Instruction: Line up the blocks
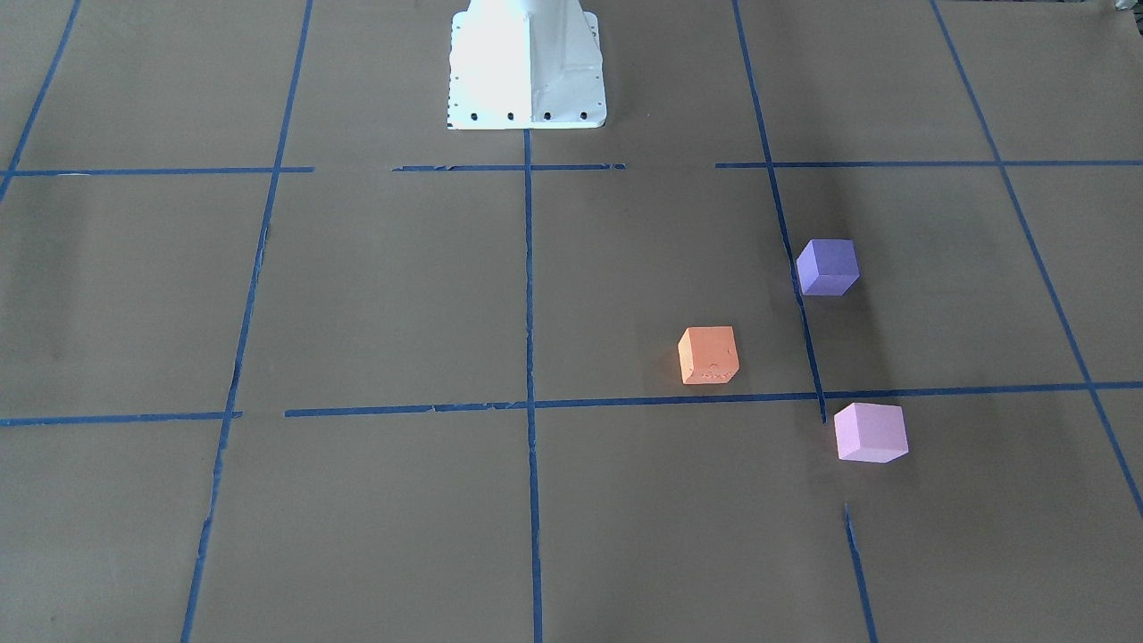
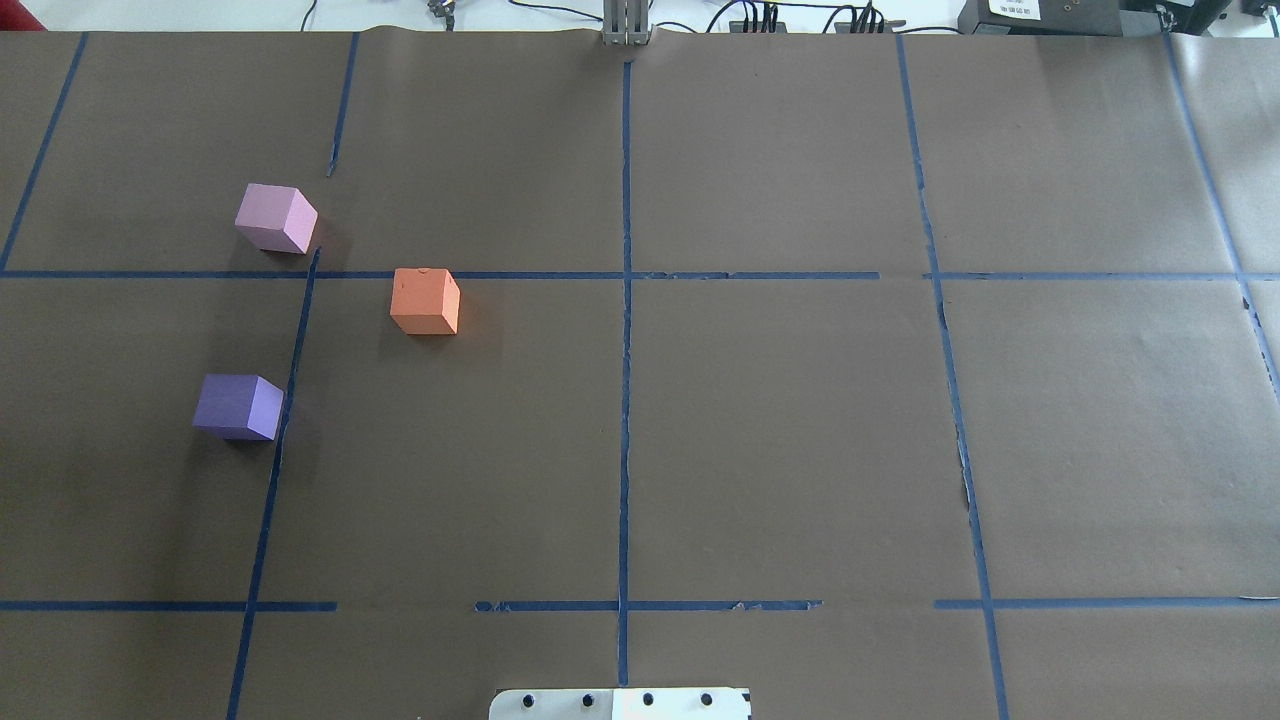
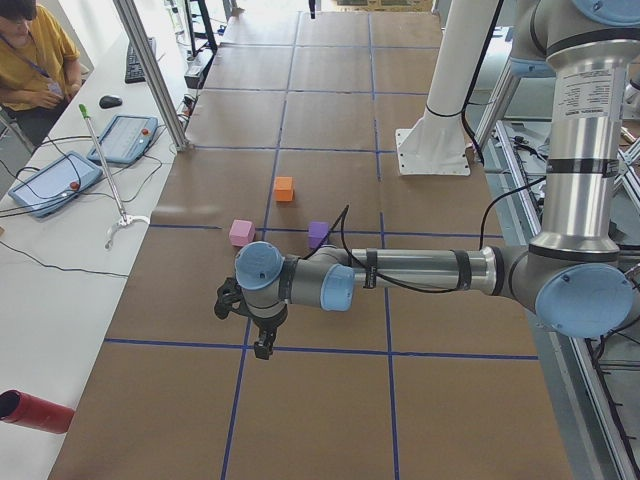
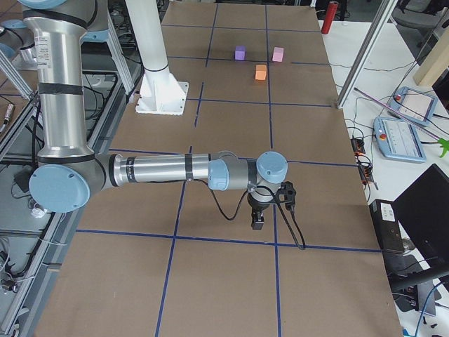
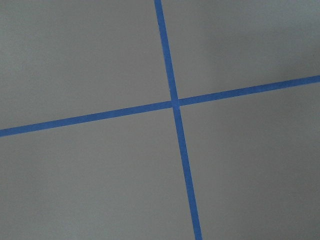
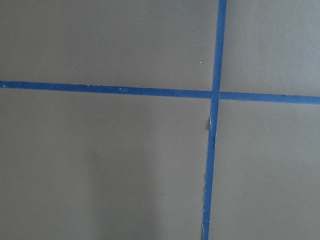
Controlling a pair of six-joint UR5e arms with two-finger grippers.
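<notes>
Three foam-like blocks, orange [image 2: 425,300], purple [image 2: 238,406], pink [image 2: 276,218], are lying apart; I'm judging them light, squashy, best pinched across flat sides (left gripper [image 3: 261,343], right gripper [image 4: 258,221]: opening I cannot tell).

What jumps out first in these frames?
Three bright cubes on the brown, blue-taped table: the orange block, purple block and pink block sit apart in a loose triangle on the robot's left half, not in a line. Both arms stretch out low over bare paper toward the table's ends, with the left tool and right tool far from the cubes.
</notes>
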